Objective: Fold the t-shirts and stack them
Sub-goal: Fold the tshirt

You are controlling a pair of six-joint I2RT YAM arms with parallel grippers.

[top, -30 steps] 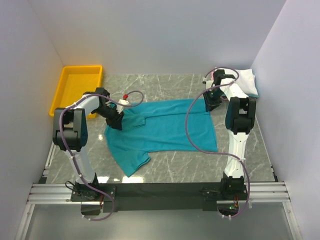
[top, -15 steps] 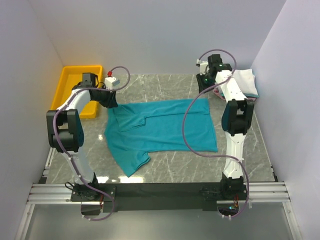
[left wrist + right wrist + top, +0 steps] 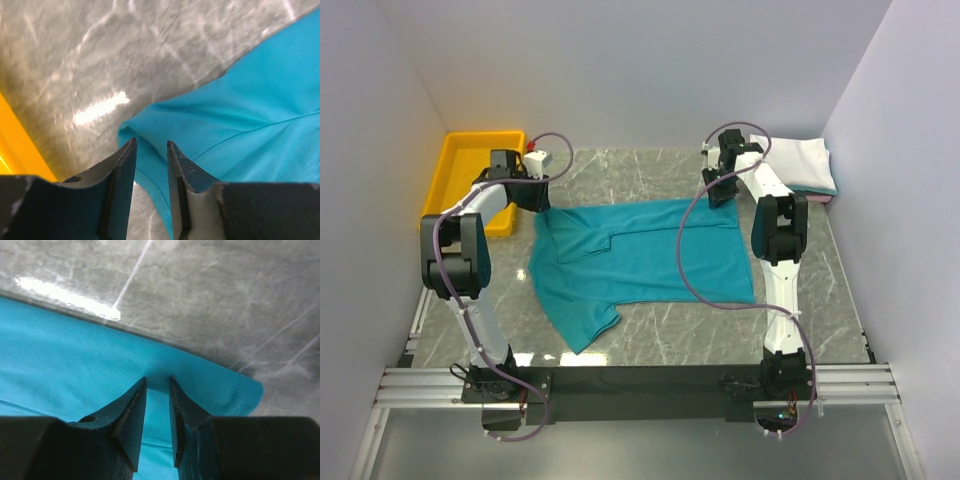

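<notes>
A teal t-shirt (image 3: 640,255) lies spread flat on the marble table (image 3: 650,165), with one sleeve pointing toward the near edge. My left gripper (image 3: 536,196) hangs over its far left corner. In the left wrist view the left gripper (image 3: 151,142) stands open by a narrow gap, and the teal cloth (image 3: 240,110) lies under and between the jaws. My right gripper (image 3: 719,190) is at the shirt's far right corner. Seen from the right wrist, the right gripper (image 3: 157,380) is also narrowly open, its tips against the teal cloth (image 3: 75,360) just inside the far hem. Folded t-shirts (image 3: 805,160) are stacked at the back right, a white one on top.
A yellow bin (image 3: 470,175) stands at the back left, close to my left arm, and the yellow bin's wall (image 3: 20,145) shows in the left wrist view. White walls close in the table on three sides. Bare marble (image 3: 200,300) runs beyond the shirt's far hem.
Both grippers have moved away from me to the shirt's far edge, the left from the shirt's left part to its far left corner, the right leftward to the far right corner. The shirt has not moved.
</notes>
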